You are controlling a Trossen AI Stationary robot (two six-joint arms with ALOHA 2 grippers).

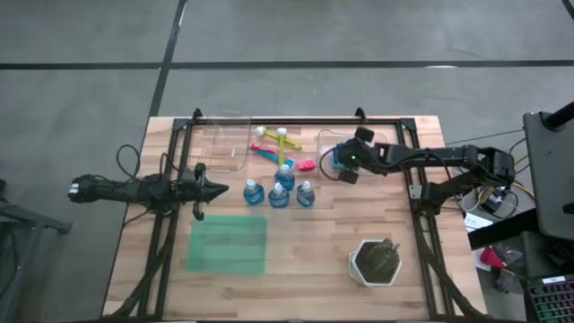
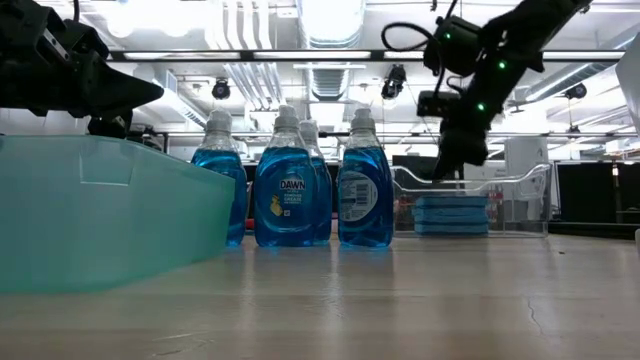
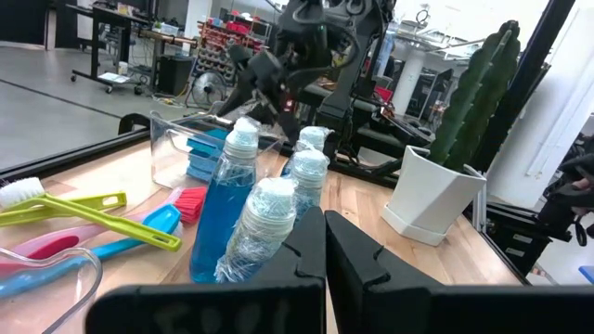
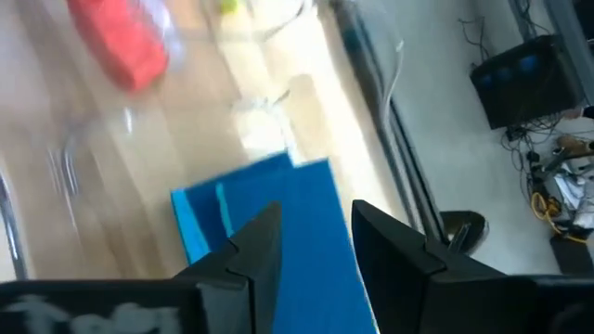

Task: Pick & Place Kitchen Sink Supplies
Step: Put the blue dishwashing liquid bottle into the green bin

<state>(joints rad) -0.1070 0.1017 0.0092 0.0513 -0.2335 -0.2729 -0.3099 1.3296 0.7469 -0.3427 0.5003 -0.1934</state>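
Observation:
Several clear bottles of blue liquid [image 1: 278, 190] with white caps stand upright mid-table. Behind them lie yellow-green [image 1: 274, 136], blue [image 1: 269, 154] and pink [image 1: 305, 165] brushes. Three blue sponges [image 2: 450, 213] lie stacked inside a clear bin [image 1: 321, 144] at the far right. My right gripper [image 4: 311, 241] hovers open just above them, pointing down at a slant, with the top sponge [image 4: 278, 204] showing through the gap. My left gripper [image 3: 325, 227] is shut and level at the table's left, pointing at the bottles [image 3: 269, 223], holding nothing.
A green bin stands near the front left. A white hexagonal pot with a dark plant [image 1: 377, 260] stands at the front right. A second clear bin [image 1: 224, 144] sits at the far left. Bare wood lies between green bin and pot.

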